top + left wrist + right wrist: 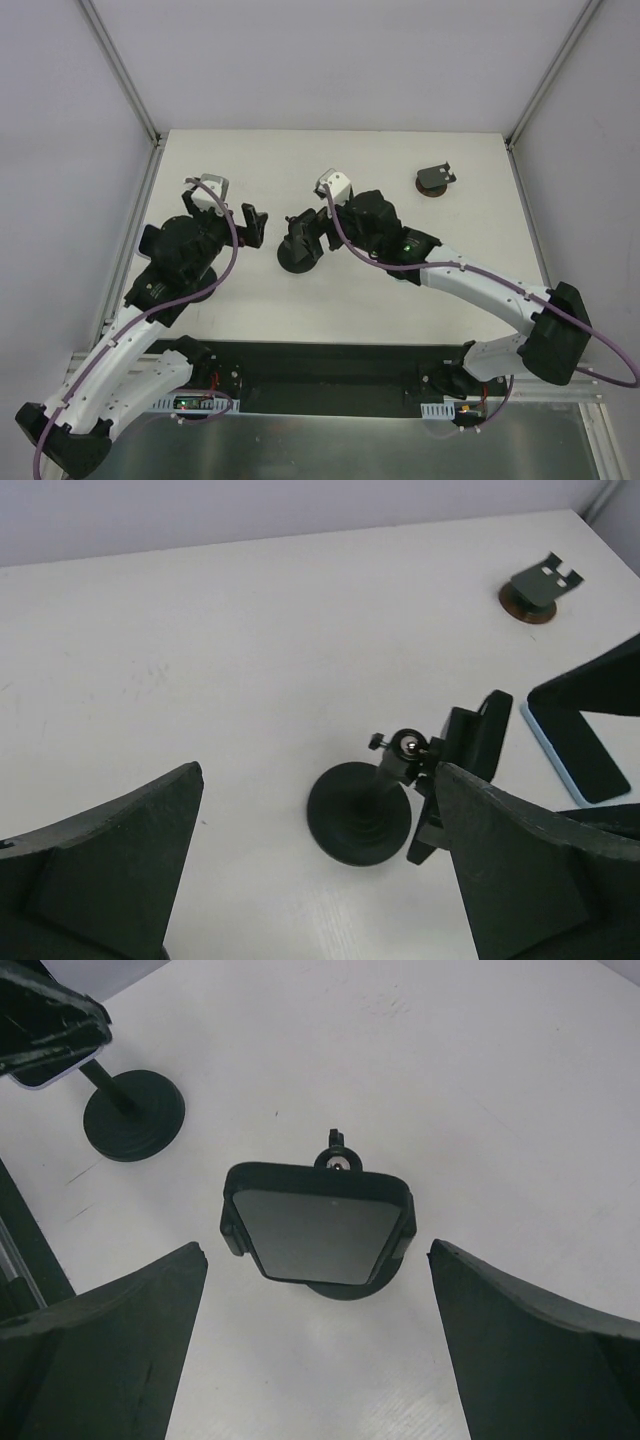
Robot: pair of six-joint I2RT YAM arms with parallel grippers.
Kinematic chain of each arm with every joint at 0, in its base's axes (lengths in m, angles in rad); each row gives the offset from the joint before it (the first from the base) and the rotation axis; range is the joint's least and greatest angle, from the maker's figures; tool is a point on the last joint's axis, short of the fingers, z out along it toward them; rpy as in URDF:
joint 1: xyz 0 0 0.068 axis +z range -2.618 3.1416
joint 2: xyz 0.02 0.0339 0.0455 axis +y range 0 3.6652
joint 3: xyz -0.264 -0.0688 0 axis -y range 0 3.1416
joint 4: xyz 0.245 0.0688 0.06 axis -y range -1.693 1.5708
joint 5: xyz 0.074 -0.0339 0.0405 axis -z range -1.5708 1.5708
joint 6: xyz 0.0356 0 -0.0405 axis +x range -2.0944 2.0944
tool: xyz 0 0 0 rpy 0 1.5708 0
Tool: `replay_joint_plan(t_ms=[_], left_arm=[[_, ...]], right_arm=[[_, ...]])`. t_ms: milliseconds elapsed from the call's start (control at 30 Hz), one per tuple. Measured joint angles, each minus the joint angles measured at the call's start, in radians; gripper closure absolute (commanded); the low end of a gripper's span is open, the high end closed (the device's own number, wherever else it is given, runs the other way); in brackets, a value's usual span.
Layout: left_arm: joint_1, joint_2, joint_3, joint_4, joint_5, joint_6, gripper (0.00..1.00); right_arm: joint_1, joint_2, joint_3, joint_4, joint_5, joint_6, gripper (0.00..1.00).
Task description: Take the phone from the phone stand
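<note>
Status: approach step; no grasp is made. I read the phone point(315, 1235) as seated in the cradle point(470, 750) of the phone stand point(358, 815), near the middle of the bench point(300, 160). Its dark face shows in the right wrist view.

The right fingers point(110, 1350) are spread wide with nothing between them. They sit at 4 and 8 o'clock of the phone and apart from it. The left fingers point(100, 870) are spread wide and empty, facing the back of the cradle, with the stand just ahead.

Next move, in my judgement: I lower the right fingers onto phone edges clear of the side clamps point(229, 1232), clench, then draw the phone out along the cradle face. The stand looks top-heavy, but I expect to close the right fingers first.

A second stand point(132, 1120) sits at 10 o'clock of the phone; I leave it alone.

Markings: I read no brand, label or writing anywhere.
</note>
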Motion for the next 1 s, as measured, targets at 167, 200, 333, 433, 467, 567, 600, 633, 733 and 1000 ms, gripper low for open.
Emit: replay_joint_plan(t_ms=[167,200,333,433,467,567,600,633,733,1000], left_arm=[[0.077,-0.081,-0.050,0.045,-0.064,-0.031,0.01],[0.093,-0.087,-0.052,0.053,-0.068,-0.035,0.01],[0.139,-0.084,-0.052,0.080,-0.064,-0.052,0.01],[0.152,-0.072,-0.052,0.084,-0.045,-0.063,0.01],[0.156,-0.066,-0.052,0.085,-0.039,-0.065,0.01],[0.158,-0.053,-0.052,0.086,-0.013,-0.068,0.01],[0.158,-0.050,-0.052,0.086,-0.002,-0.068,0.01],[0.158,-0.048,-0.052,0.087,0.010,-0.068,0.01],[0.158,-0.037,-0.052,0.088,0.049,-0.066,0.01],[0.158,-0.023,-0.052,0.088,0.192,-0.037,0.01]], right_arm=[[0.051,0.076,0.043,0.034,0.093,-0.015,0.04],[0.059,0.090,0.050,0.042,0.116,-0.016,0.04],[0.069,0.130,0.060,0.069,0.172,-0.015,0.04],[0.067,0.148,0.063,0.079,0.175,-0.013,0.04],[0.067,0.153,0.064,0.080,0.174,-0.012,0.04],[0.068,0.166,0.069,0.086,0.175,-0.010,0.04],[0.068,0.170,0.070,0.088,0.176,-0.009,0.04],[0.068,0.175,0.072,0.090,0.179,-0.009,0.04],[0.068,0.190,0.073,0.107,0.193,-0.005,0.03],[0.069,0.204,0.073,0.131,0.193,0.000,0.19]])
